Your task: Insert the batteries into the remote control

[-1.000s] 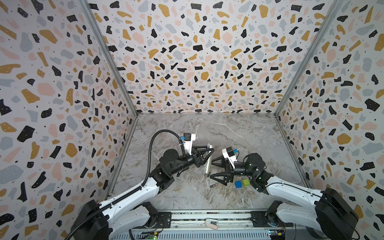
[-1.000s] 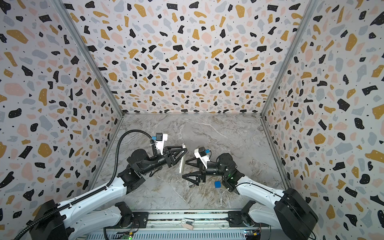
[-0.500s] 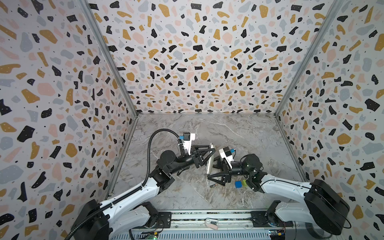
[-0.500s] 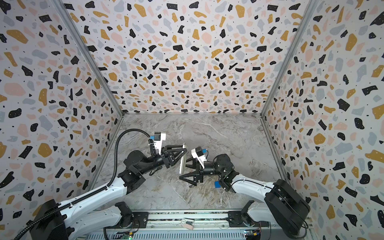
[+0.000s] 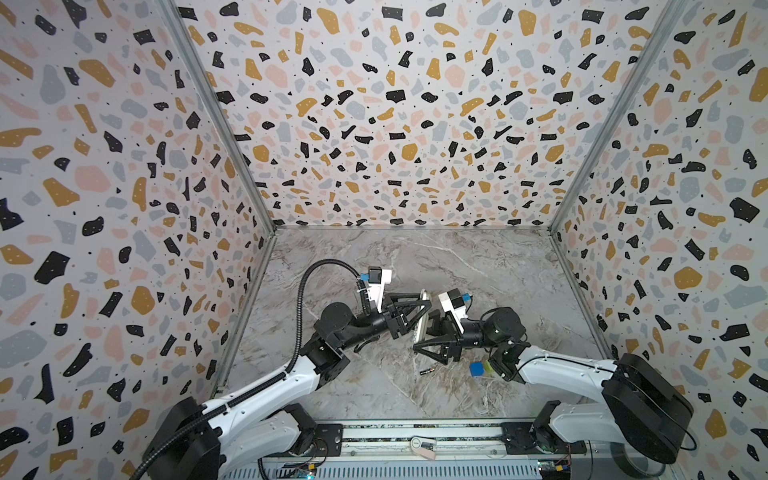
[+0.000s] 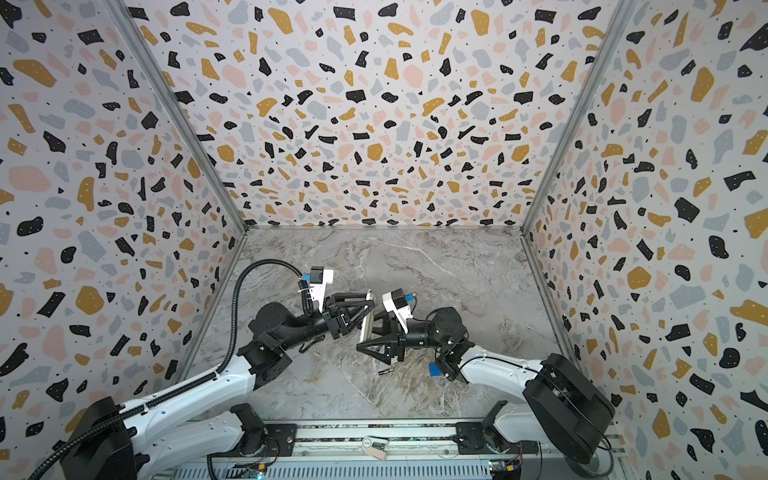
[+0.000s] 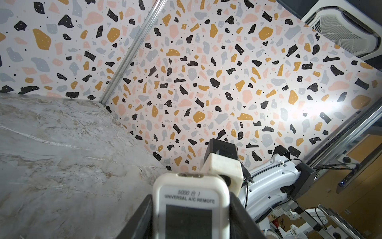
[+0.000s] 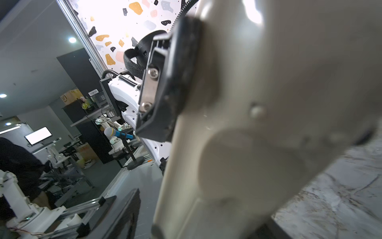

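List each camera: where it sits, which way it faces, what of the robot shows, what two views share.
Both top views: above the front rail, looking down at the table; both arms show, left gripper holding the remote control on edge.
Left wrist: on the left arm, looking past the remote control's screen end toward the right arm.
Right wrist: on the right arm, close to the remote control's plain back; a left gripper finger shows.
Shared: both wrist views show the remote control, opposite faces.
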Tool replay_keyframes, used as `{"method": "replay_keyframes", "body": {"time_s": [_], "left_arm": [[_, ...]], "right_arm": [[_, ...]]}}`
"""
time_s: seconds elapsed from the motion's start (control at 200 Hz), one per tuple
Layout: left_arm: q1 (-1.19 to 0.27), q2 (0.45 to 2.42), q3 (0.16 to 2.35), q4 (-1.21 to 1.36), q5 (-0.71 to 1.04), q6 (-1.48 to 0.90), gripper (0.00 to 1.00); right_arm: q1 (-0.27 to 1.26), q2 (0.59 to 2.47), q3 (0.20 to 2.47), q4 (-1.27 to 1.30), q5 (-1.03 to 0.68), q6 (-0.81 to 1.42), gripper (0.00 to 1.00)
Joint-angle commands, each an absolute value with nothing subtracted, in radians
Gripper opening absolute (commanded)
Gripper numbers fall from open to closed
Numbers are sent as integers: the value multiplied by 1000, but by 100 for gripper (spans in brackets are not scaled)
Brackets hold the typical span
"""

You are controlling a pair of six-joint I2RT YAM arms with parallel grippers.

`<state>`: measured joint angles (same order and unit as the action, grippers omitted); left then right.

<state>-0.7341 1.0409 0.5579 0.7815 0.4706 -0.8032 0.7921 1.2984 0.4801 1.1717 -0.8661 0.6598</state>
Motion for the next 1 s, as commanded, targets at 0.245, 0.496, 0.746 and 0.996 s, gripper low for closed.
{"method": "replay_keyframes", "body": {"time_s": [0.245,0.496,0.746,0.996], "left_arm": [[-730,1037,560,807,445,-778,10],[-729,1038,598,570,300,-665,82],[-740,1071,638,361,158,-563,82],[-780,1088,650,342,83,-526,69]], "right_arm": [[793,1280,515,1192,-847,640,32],[796,1196,532,946,-763,472,14],[812,1136,606,512,-500,244,7],[855,1201,666,373,-362,203,4]]}}
